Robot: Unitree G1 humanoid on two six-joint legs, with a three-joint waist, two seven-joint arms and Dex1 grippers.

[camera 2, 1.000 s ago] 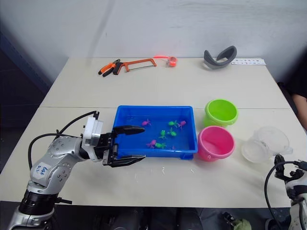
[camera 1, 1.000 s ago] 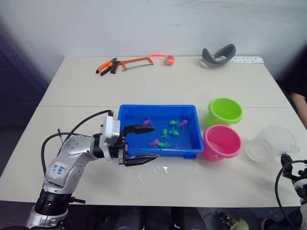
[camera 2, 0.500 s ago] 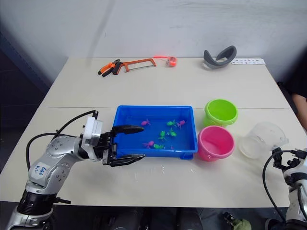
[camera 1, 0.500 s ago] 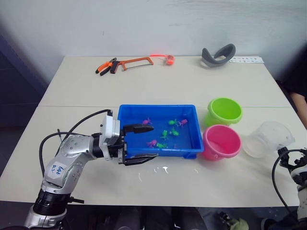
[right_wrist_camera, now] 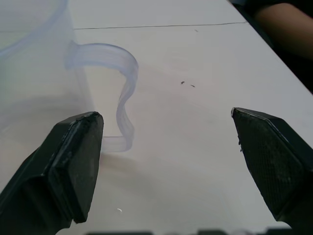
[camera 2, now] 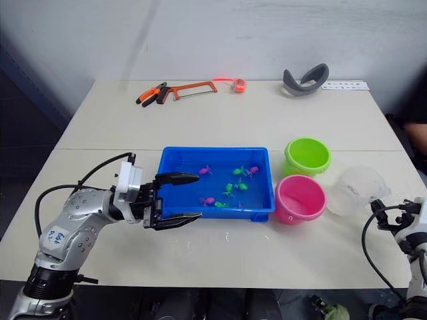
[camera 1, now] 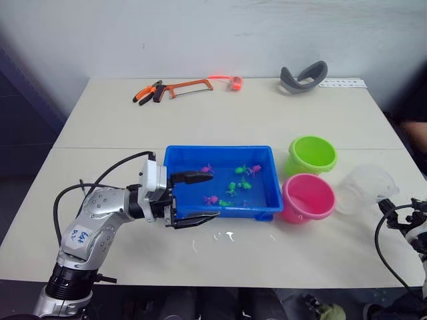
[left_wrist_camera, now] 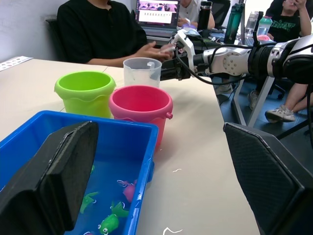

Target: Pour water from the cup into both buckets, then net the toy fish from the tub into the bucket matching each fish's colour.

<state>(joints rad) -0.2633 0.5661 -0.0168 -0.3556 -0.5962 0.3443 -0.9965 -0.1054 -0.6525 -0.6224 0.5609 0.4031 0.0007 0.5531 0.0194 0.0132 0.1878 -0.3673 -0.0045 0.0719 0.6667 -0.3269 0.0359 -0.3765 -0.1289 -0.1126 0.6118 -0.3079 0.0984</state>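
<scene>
Your left gripper (camera 1: pixel 195 199): jaws spread wide, grasping nothing, straddling near-left corner of shallow bright blue plastic tub (camera 1: pixel 175 160); one finger over water, other outside front wall.

Tiny pink and green toy fish (camera 1: pixel 229 187) float in tub.

Pink round plastic bucket (camera 1: pixel 307 197) just right of tub; lime green bucket (camera 1: pixel 312 155) just behind it.

Wide clear plastic cup (camera 1: pixel 361 189) upright on desk (camera 1: pixel 120 120), right of pink bucket.

Your right gripper (right_wrist_camera: pixel 166 147): jaws released, flanking cup's handle (right_wrist_camera: pixel 123 83), not clenched on it.
</scene>
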